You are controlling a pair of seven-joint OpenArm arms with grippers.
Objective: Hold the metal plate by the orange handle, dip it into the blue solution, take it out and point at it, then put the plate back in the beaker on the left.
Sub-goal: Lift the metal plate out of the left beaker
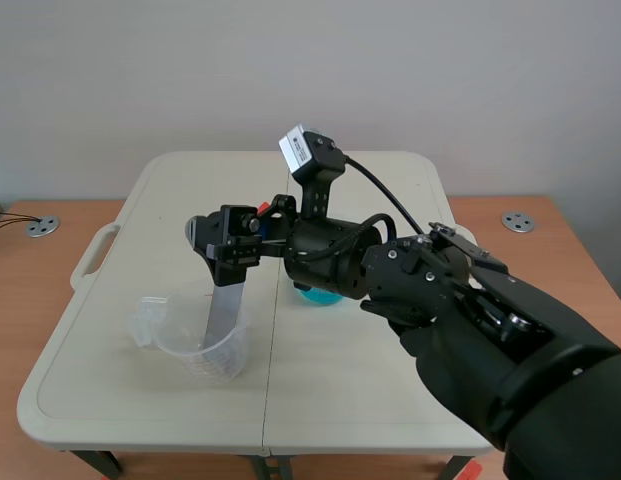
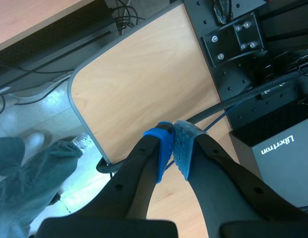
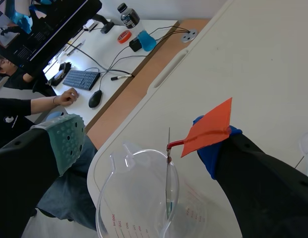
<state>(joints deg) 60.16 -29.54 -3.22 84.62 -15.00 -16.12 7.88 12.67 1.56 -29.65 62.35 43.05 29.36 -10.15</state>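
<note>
**Black arms, dotted finger pads**

The right arm (image 1: 490, 330) is matte black throughout, built of bulky rounded housings studded with small screw heads. A silver-grey wrist camera (image 1: 306, 152) sits on a black bracket, and a black cable (image 1: 385, 195) loops from it along the arm. The right end effector (image 3: 139, 141) has two thick black fingers, one tipped with a grey-green dotted pad (image 3: 64, 139), the other with a blue pad (image 3: 207, 156). The left end effector (image 2: 172, 144) has the same thick black fingers, each with a small round hole. Its fingertips (image 2: 162, 148) are blue, one bright, one paler and dotted.

Left gripper (image 2: 172, 136), pads pressed together — wooden desktop (image 2: 139, 84) ahead, person's leg (image 2: 17, 181) beyond.
</note>
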